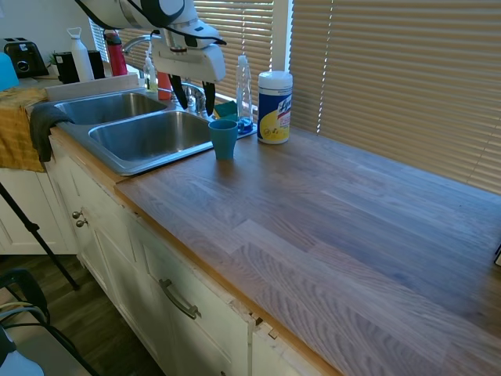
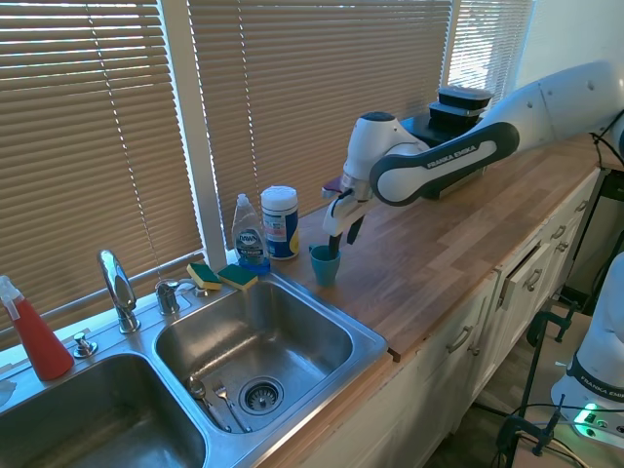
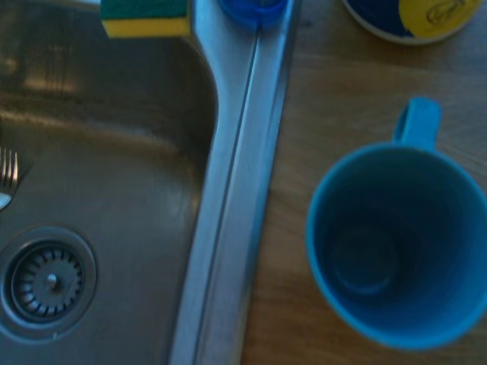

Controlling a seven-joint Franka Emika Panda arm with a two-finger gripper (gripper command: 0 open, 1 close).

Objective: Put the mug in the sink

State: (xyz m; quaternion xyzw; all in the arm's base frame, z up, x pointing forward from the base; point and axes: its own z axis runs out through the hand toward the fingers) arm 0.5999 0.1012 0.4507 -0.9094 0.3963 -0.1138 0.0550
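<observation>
End effector (image 2: 341, 235), fingers spread, hangs above the upright mug (image 2: 325, 264), mouth upward, just beside the sink (image 2: 375, 343).

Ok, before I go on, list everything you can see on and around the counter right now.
mug: 1, teal-blue, upright on the counter beside the sink rim
sink: 1, steel, two basins
faucet: 1, chrome, behind the basins
cutlery: a few pieces, in the basin nearest the mug
sponges: 2, green and yellow, on the back rim
dish soap bottle: 1, clear with blue liquid, by the window
wipes canister: 1, white, beside the bottle
spray bottle: 1, red, far end of the sink
gripper: 1, open, just above the mug
</observation>
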